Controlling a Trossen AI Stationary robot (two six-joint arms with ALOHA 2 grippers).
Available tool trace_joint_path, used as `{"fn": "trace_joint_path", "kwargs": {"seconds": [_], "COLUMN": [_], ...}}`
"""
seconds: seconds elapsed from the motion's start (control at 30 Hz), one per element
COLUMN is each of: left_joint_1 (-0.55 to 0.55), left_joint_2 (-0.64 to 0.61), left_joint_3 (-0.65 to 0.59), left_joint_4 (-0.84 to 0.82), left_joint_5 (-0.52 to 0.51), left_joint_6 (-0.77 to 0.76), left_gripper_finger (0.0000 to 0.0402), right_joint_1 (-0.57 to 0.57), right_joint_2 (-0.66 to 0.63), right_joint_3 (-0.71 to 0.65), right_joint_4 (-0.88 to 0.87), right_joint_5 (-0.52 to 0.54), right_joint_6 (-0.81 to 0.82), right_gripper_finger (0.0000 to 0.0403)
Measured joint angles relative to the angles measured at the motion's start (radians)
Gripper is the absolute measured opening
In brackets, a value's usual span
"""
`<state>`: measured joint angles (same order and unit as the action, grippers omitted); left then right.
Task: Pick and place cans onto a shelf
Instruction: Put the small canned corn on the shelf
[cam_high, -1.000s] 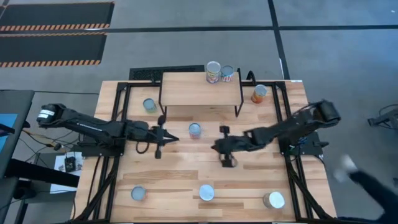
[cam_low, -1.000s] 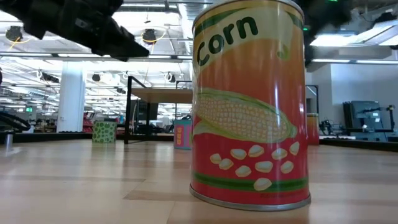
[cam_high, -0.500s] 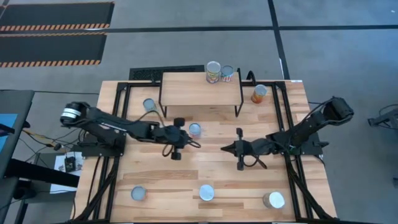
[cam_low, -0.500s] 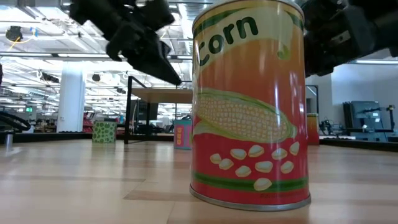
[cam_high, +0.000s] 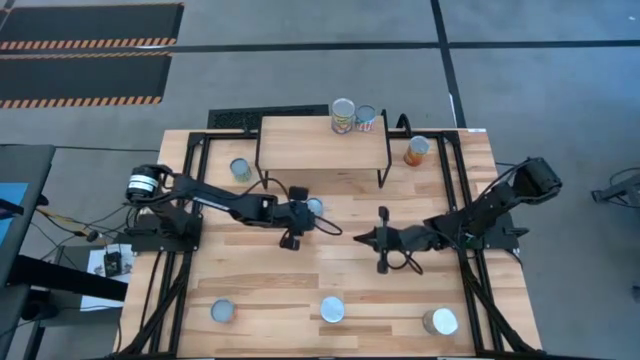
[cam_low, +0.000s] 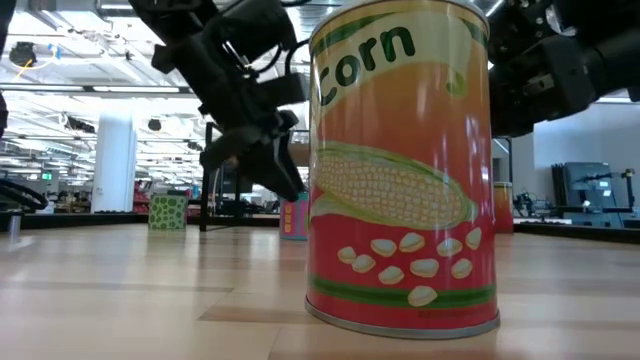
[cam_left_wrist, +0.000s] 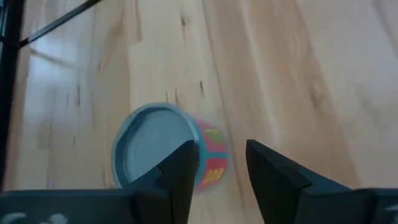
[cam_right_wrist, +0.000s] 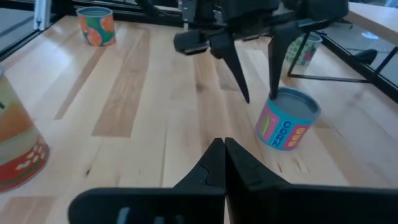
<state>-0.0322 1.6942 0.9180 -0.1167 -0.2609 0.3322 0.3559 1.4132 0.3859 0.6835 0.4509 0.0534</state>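
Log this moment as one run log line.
left gripper: open over pink can | right gripper: shut, empty, mid-table | shelf: two cans

The big corn can (cam_low: 402, 165) fills the low view, its top cut off, hiding much of the table behind. In the left wrist view, one finger (cam_left_wrist: 180, 171) covers part of the pink can (cam_left_wrist: 168, 152).

Eight small cylindrical silver-topped cans (cam_high: 314, 207) stood upright: two on the light wood, black-legged shelf (cam_high: 322, 144), one pink-and-blue before it, two flanking it, three along the table's near edge.
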Motion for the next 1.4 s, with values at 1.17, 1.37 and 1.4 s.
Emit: {"fn": "trace_joint_path", "kwargs": {"seconds": [1.17, 1.37, 1.4], "left_joint_1": [0.318, 0.459, 0.47], "left_joint_2": [-0.212, -0.076, -0.049], "left_joint_3": [0.423, 0.545, 0.575], "left_joint_4": [-0.474, -0.478, -0.479], "left_joint_5": [0.022, 0.066, 0.072], "left_joint_6": [-0.056, -0.018, -0.013], "left_gripper_finger": [0.0, 0.0, 0.0], "right_joint_1": [-0.018, -0.018, -0.018], "right_joint_2": [0.0, 0.0, 0.0], "right_joint_3": [0.0, 0.001, 0.001], "right_joint_4": [-0.014, -0.016, -0.017], "right_joint_5": [-0.004, -0.004, -0.004], "right_joint_6": [0.029, 0.029, 0.029], "right_gripper_finger": [0.0009, 0.001, 0.001]}}
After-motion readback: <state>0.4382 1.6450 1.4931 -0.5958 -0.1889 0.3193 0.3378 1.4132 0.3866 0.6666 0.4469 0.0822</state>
